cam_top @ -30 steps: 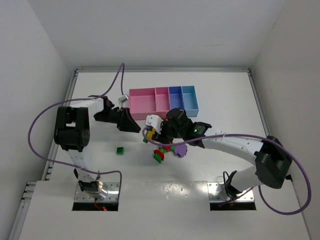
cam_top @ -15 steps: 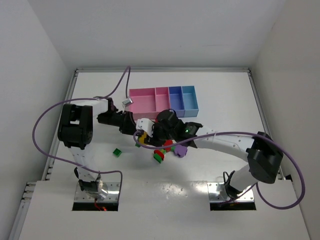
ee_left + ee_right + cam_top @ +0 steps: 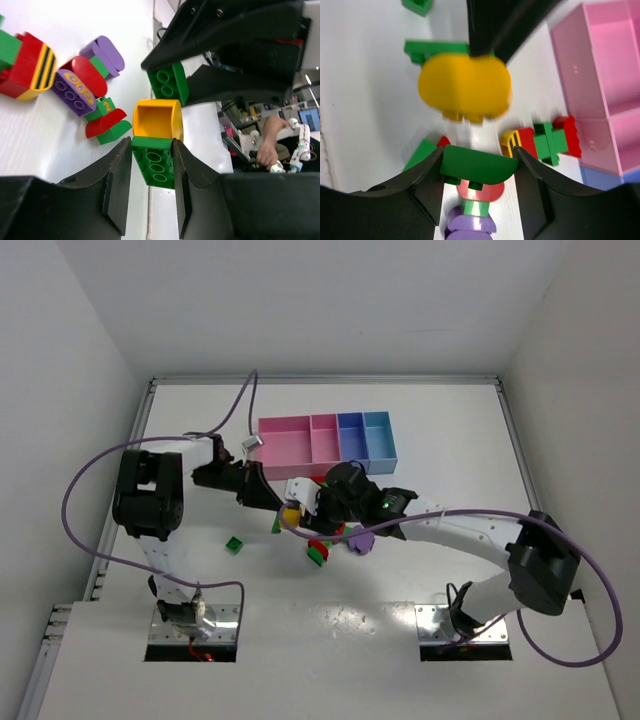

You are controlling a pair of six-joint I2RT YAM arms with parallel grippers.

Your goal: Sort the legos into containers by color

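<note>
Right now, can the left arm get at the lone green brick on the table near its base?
Probably not yet. The left gripper is closed on a green-and-yellow stack, so it is occupied. The lone green brick itself lies uncovered on bare table, close by.

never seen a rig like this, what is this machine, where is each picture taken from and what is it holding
A left robot arm and a right robot arm are bolted to a white table. The wide picture comes from a fixed camera above and behind them; the other two come from a camera on each wrist. On the table lie a row of four joined shallow plastic bins, two pink, one purple-blue, one light blue, a loose small green brick and clumps of red, green, purple and yellow bricks. The left arm's two black fingers clamp a green plastic brick topped by a yellow rounded piece. The right arm's fingers clamp a second green plastic brick right next to it.
</note>
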